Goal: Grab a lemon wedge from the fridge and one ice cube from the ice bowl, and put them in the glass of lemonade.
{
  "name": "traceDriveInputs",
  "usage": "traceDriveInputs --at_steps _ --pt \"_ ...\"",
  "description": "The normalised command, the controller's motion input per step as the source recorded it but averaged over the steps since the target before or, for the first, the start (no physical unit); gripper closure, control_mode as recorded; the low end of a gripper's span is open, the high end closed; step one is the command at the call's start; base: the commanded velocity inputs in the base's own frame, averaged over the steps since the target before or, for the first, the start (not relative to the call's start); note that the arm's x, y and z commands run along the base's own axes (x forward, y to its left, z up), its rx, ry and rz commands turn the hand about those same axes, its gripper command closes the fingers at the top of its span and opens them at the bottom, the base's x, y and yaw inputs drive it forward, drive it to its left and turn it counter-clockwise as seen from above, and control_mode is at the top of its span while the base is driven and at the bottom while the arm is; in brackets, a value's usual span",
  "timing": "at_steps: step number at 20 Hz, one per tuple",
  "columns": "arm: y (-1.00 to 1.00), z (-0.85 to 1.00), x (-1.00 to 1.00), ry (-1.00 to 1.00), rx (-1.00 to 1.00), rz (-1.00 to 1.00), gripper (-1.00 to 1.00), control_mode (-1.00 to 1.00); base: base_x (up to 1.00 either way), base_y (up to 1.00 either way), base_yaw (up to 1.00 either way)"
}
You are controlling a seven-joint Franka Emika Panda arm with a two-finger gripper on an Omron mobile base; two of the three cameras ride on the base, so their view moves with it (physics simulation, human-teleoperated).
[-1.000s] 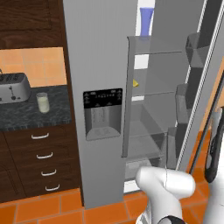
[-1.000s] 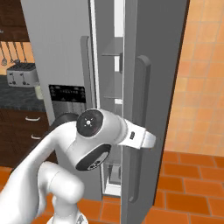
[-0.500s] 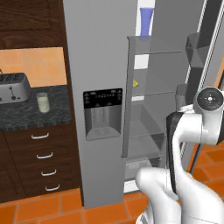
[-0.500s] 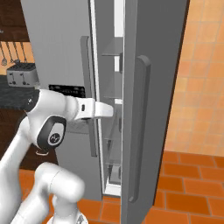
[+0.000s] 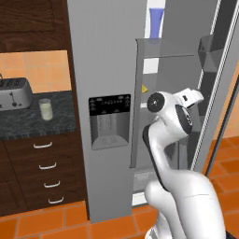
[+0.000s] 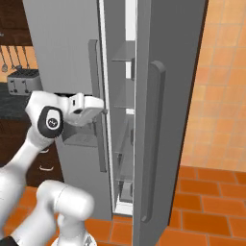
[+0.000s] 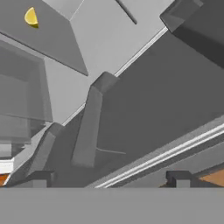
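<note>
Swinging arm (image 5: 170,126), now before fridge (image 5: 107,70)

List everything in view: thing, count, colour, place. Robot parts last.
fridge: one, grey steel, centre, right door swung open
lemon wedge: one, yellow, on a fridge shelf
blue cup: one, blue, top fridge shelf
glass of lemonade: one, clear with pale liquid, on the dark counter left of the fridge
toaster: one, silver, on the counter left of the glass
drawers: a stack, dark wood, under the counter
utensils: several, hanging on the wall above the toaster
gripper: one, white, open, at the fridge opening, holding nothing
</note>
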Motion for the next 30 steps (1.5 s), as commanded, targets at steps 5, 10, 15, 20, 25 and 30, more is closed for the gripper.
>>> traceDriveInputs --at_steps 5,10,15,20,25,30 --pt "-0.07 -0.19 0.76 0.12 -0.18 -0.08 -1.0 -1.0 0.0 0.0 0.0" --pt "-0.35 -0.14 0.58 0.3 -0.12 -0.01 -1.0 -1.0 0.0 0.0 0.0" --pt "-0.54 -0.49 0.35 0.25 -0.09 0.0 -1.0 -1.0 0.0 0.0 0.0" --pt "-0.38 -0.82 0.4 0.25 -0.08 0.0 -1.0 -1.0 0.0 0.0 0.0" --pt "-0.37 -0.57 0.47 0.21 -0.08 0.0 -1.0 -1.0 0.0 0.0 0.0" --pt "-0.58 -0.26 0.26 0.16 -0.06 0.0 -1.0 -1.0 0.0 0.0 0.0"
